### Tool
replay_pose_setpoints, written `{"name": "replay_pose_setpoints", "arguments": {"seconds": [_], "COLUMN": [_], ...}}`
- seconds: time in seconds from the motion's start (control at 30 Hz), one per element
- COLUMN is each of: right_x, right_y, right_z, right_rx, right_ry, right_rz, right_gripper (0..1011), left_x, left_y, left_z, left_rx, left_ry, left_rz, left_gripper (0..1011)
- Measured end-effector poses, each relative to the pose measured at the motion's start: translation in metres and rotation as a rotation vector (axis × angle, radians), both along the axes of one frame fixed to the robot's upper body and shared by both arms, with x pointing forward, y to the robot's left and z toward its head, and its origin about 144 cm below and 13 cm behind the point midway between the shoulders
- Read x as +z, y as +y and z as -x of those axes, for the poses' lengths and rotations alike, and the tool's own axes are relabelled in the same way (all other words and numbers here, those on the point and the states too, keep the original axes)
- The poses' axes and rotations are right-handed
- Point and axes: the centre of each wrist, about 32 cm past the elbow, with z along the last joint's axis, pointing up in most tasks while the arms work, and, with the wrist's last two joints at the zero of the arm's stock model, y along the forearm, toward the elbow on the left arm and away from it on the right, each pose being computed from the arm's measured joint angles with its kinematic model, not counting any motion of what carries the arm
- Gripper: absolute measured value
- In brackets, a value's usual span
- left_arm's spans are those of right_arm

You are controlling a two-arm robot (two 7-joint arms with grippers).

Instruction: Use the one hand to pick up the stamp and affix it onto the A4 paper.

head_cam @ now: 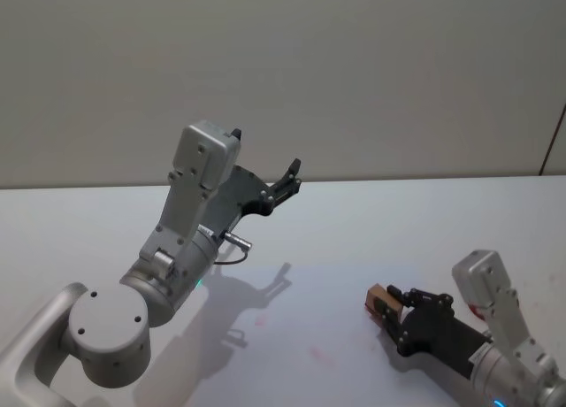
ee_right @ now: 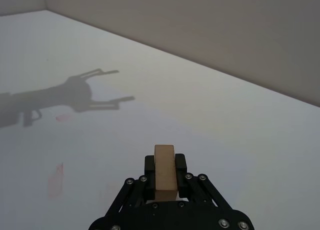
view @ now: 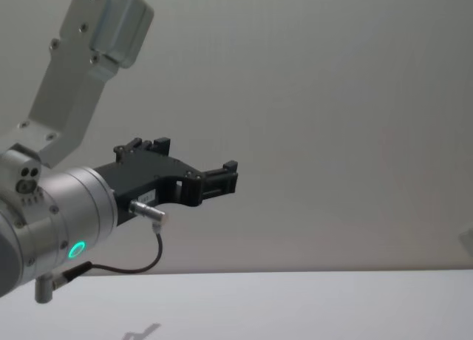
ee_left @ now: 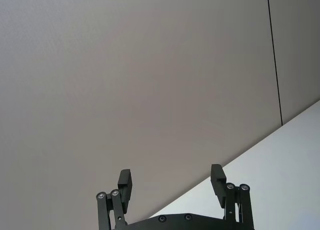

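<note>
The stamp (head_cam: 380, 297), a small wood-coloured block, is held between the fingers of my right gripper (head_cam: 384, 304) at the near right of the white surface. In the right wrist view the stamp (ee_right: 165, 174) sticks out past the black fingers, with the right gripper (ee_right: 165, 163) shut on it. My left gripper (head_cam: 287, 179) is raised above the table's left middle, open and holding nothing; its spread fingers (ee_left: 125, 179) face the wall. I cannot tell the A4 paper's edges apart from the white surface.
Faint red marks (ee_right: 56, 173) lie on the white surface (head_cam: 354, 230) ahead of the right gripper. The left arm's shadow (head_cam: 252, 292) falls across the middle. A grey wall (head_cam: 354, 71) closes the far side. The left gripper (view: 219, 179) hangs high in the chest view.
</note>
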Motion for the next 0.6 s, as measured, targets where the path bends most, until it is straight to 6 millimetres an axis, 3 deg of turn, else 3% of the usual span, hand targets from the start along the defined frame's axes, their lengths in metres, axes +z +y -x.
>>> {"name": "replay_pose_setpoints", "arguments": {"seconds": [0.6], "right_x": [0.035], "right_y": [-0.004], "right_z": [-0.004], "right_rx": [-0.028], "right_ry": [-0.076], "right_rz": [-0.133], "right_gripper": [225], "left_x": [0.0], "left_y": [0.0], "left_z": [0.0], "left_rx": [0.0], "left_ry": [0.0], "left_rz": [0.0], "left_gripper": [1001]}}
